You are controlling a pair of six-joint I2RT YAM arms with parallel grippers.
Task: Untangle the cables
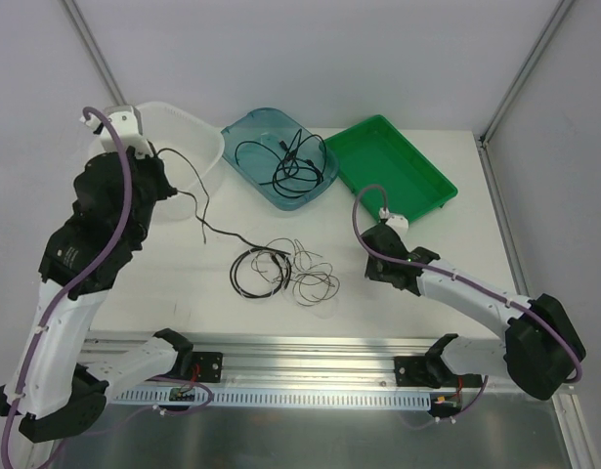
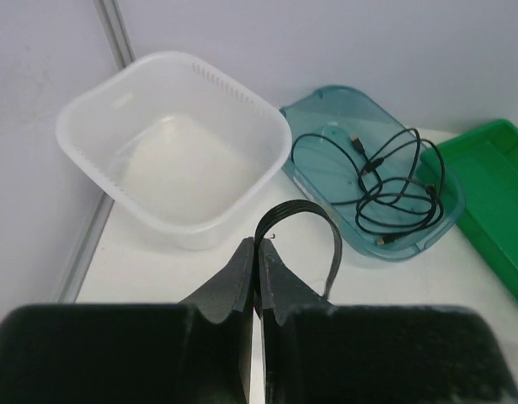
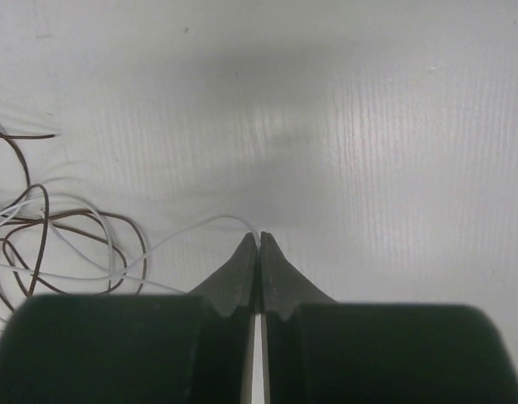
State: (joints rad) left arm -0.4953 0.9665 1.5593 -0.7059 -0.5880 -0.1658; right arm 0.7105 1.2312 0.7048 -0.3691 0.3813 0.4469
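A tangle of thin black and dark brown cables [image 1: 285, 269] lies on the white table, near the middle. My left gripper [image 1: 171, 189] is raised beside the white basin and is shut on a black cable [image 2: 305, 212], which arches out of the fingertips [image 2: 257, 244] and trails down to the tangle. My right gripper [image 1: 366, 256] sits low at the tangle's right side. In the right wrist view it [image 3: 259, 238] is shut on a thin white wire [image 3: 200, 227], which runs left to brown loops [image 3: 40, 219]. Another black cable [image 1: 285, 161] lies coiled in the blue tray.
A white plastic basin [image 1: 197, 132] stands at the back left, a blue tray [image 1: 243, 132] in the middle back, and a green tray [image 1: 407, 186] at the back right. An aluminium rail [image 1: 310, 366] runs along the table's near edge.
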